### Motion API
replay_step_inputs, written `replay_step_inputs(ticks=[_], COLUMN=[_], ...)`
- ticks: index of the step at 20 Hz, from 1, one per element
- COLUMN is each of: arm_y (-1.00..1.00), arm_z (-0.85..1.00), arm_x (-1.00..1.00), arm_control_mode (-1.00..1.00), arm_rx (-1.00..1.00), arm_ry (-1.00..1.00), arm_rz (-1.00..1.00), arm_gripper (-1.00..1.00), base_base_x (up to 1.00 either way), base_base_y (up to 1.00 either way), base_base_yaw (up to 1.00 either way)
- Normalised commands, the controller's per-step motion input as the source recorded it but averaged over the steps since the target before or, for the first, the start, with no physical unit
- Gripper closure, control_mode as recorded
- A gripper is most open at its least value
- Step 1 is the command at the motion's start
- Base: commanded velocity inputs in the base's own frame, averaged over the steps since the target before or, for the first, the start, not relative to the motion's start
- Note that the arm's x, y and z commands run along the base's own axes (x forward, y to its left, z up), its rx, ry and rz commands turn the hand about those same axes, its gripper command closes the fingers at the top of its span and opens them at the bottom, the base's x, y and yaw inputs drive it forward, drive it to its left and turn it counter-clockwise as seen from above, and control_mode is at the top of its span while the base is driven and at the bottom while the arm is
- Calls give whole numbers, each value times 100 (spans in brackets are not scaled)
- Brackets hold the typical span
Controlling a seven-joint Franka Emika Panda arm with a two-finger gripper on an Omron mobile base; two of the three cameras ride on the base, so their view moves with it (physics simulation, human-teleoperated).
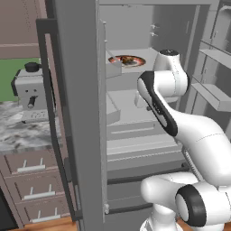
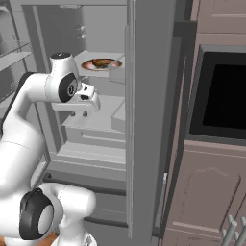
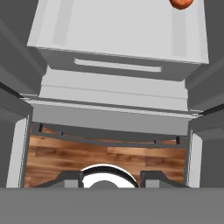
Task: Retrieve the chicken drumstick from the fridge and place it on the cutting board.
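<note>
The white arm has its dark two-finger gripper (image 2: 85, 114) in view, and the jaws stand open. Inside the tall grey metal fridge (image 1: 81, 113), past the pale shelf (image 3: 118, 30), a red-orange lump (image 3: 181, 3) shows cut off.

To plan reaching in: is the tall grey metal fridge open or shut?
Open: the tall grey metal fridge has its doors swung wide, exposing pale shelves.

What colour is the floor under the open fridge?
Warm brown wood planks, shown best in the hand view below the fridge.
</note>
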Motion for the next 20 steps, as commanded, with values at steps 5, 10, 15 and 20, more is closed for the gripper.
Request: replay_step_inputs(ticks=[5, 10, 15, 20], arm_y=[0, 0, 0, 0], arm_z=[1, -1, 0, 33], arm_x=[0, 0, 0, 4], arm_control_mode=[-100, -100, -100, -100], arm_rx=[0, 0, 0, 0], arm_ry=[0, -3, 0, -10], arm_rz=[0, 0, 0, -1], arm_gripper=[-100, -100, -100, -100], base_base_x=[0, 0, 0, 0], base_base_y=[0, 0, 0, 0], base_base_yaw=[0, 0, 0, 0])
